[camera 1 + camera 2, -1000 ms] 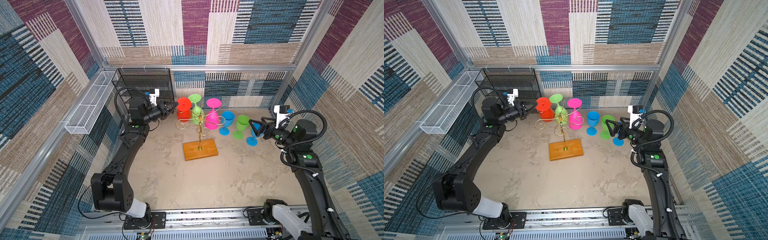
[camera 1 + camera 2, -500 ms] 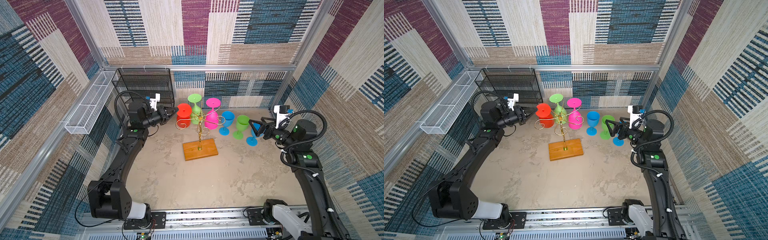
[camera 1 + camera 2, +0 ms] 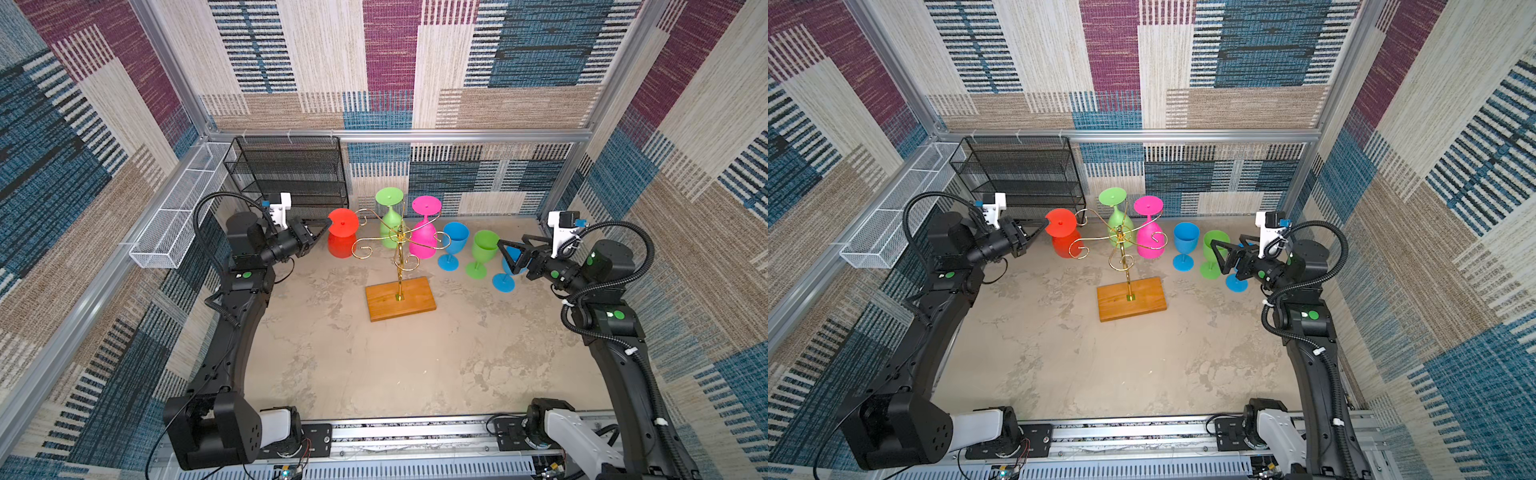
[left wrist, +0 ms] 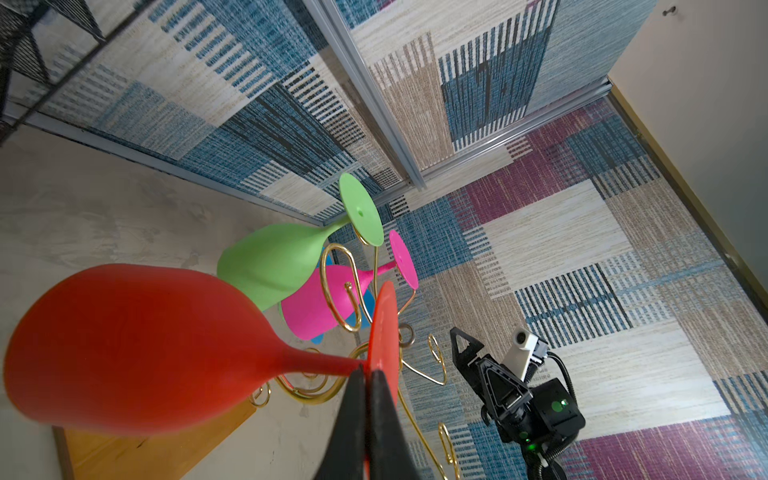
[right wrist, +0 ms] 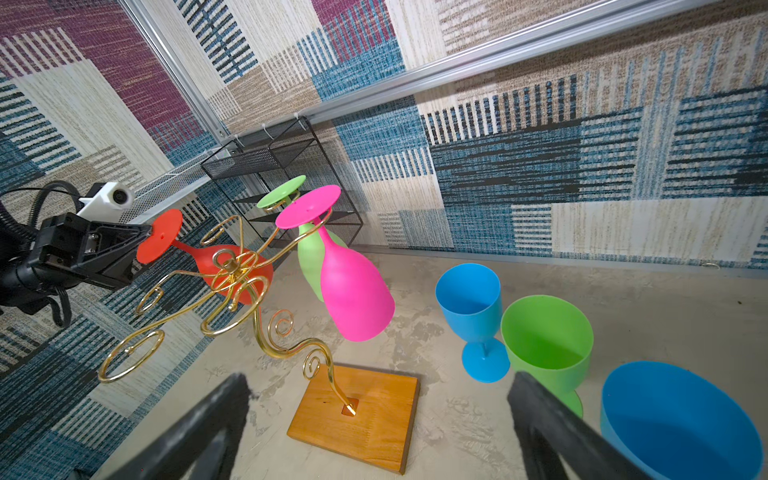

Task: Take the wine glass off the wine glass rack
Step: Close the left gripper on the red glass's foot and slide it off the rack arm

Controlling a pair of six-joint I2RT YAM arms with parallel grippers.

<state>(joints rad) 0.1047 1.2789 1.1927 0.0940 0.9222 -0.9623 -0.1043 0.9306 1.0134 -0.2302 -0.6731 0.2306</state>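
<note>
the red glass (image 3: 342,244) is hanging bowl-down just left of centre in both top views, at the left side of the rack (image 3: 399,266), which is standing mid-desk (image 3: 374,365). the left jaws are clamping the rim of its foot (image 3: 343,222) edge-on. the right jaws are standing wide apart at centre right, holding nothing.

to do this well, the pull should be going level and slow, straight out of the curl (image 5: 208,235), so the stem is not snagging and the light rack is not tipping. such a thin rim pinch is likely letting the bowl swing.

the left wrist view is showing the jaws meeting on the foot beside the stem. the right wrist view is showing a gap between foot and curl. the top views are leaving them seemingly touching.
</note>
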